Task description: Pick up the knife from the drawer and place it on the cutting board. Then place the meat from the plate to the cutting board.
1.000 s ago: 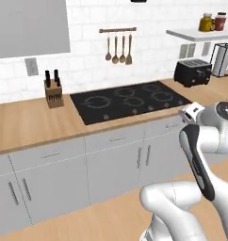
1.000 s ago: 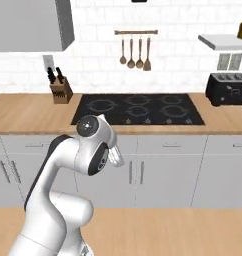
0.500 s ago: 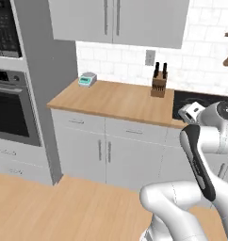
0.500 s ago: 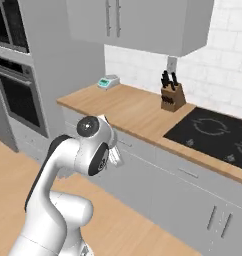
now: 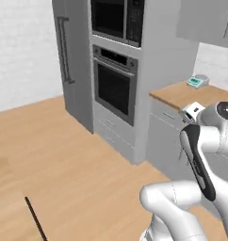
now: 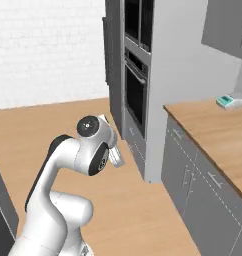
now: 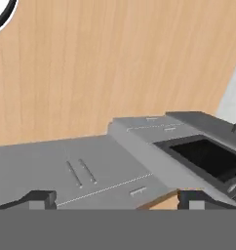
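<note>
The knife, the drawer, the cutting board, the meat and the plate are out of view. My gripper [image 7: 120,199] is open with nothing between its two dark fingertips [image 7: 42,197]. It looks down at grey cabinet fronts [image 7: 90,171] and the dark oven window [image 7: 207,158]. My arm is folded close above the base, with the hand [image 5: 193,112] held in front of the cabinets. The hand [image 6: 115,154] shows from the other side too.
A tall grey column holds a wall oven [image 5: 116,87] [image 6: 135,92], with a dark fridge [image 5: 71,61] to its left. A wooden counter [image 6: 218,135] on grey cabinets [image 6: 193,185] carries a small teal scale [image 5: 198,81]. Bare wooden floor [image 5: 50,155] spreads to the left.
The whole picture has swung left: the base has turned from the cooktop and knife block to the oven column. The arm keeps its folded pose and the gripper stays open.
</note>
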You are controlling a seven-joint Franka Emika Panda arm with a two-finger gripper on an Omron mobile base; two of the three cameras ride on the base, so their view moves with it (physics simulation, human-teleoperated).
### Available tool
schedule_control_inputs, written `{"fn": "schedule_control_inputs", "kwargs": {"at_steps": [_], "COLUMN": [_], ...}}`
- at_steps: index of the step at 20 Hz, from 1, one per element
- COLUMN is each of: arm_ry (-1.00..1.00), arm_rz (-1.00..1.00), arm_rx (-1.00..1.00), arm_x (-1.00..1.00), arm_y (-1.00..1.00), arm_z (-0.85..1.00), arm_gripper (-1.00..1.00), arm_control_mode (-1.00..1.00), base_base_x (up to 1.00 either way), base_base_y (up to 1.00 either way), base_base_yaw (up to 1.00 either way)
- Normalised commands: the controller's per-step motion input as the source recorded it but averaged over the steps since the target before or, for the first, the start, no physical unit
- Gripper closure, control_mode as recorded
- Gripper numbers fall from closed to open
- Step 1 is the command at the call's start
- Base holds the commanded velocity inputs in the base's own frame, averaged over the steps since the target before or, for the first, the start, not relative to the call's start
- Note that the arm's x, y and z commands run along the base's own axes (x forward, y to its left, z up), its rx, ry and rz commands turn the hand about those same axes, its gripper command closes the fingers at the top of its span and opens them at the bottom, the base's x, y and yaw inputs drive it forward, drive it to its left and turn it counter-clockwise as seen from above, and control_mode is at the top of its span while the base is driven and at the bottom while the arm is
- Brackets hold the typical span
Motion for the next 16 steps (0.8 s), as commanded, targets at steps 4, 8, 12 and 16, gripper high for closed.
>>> {"fn": "schedule_control_inputs", "kwargs": {"at_steps": [4,8,12,16], "arm_ry": [0.00,0.00,0.00,0.00], "arm_rz": [0.00,0.00,0.00,0.00], "arm_rx": [0.00,0.00,0.00,0.00], "arm_x": [0.00,0.00,0.00,0.00], "arm_y": [0.00,0.00,0.00,0.00], "arm_z": [0.00,0.00,0.00,0.00], "arm_gripper": [-1.00,-1.00,-1.00,-1.00], "arm_control_mode": [1.00,1.00,1.00,1.00], "base_base_x": [0.00,0.00,0.57,1.00], "base_base_y": [0.00,0.03,-0.02,-0.28], "base_base_yaw": [1.00,0.66,0.06,0.25]}}
